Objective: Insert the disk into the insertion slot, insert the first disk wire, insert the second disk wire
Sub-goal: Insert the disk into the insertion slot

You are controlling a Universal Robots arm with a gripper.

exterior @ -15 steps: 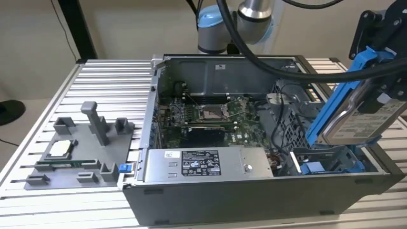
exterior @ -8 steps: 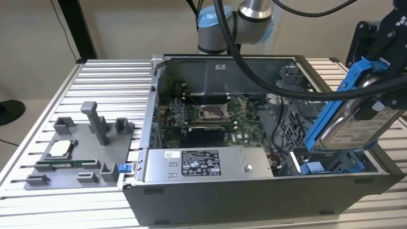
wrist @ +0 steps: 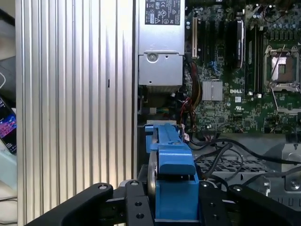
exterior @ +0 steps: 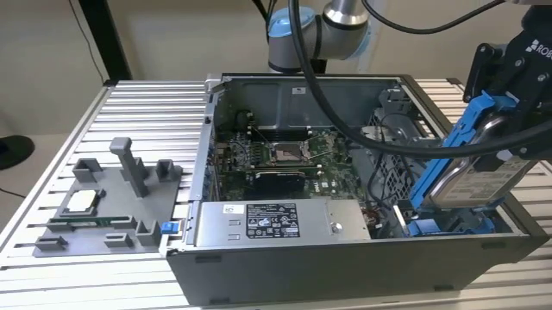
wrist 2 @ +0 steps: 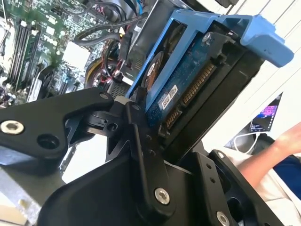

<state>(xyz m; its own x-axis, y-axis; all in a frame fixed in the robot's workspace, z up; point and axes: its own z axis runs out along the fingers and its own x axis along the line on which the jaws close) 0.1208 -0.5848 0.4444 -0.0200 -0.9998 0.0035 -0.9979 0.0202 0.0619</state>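
Two black fingers (wrist: 135, 207) of the gripper (wrist: 173, 209) are clamped on the disk (exterior: 476, 173), pressing its blue frame from both sides. In the exterior view the disk hangs steeply tilted over the end of the open case (exterior: 345, 271) at that view's right. Its lower end is down inside the rim near the front corner; whether it touches anything there I cannot tell. The case holds a green motherboard (exterior: 285, 158), a silver power supply (exterior: 285, 223) along the near wall, a perforated cage (exterior: 392, 139) and loose black cables (exterior: 379, 135). Beside the case, at the exterior view's left, a grey fixture (exterior: 129, 194) carries a chip (exterior: 82, 201). Both stand on a ribbed metal table (exterior: 147, 116) before a beige wall (exterior: 172, 39). A person's arm (wrist 2: 282, 146) shows in the second wrist view.
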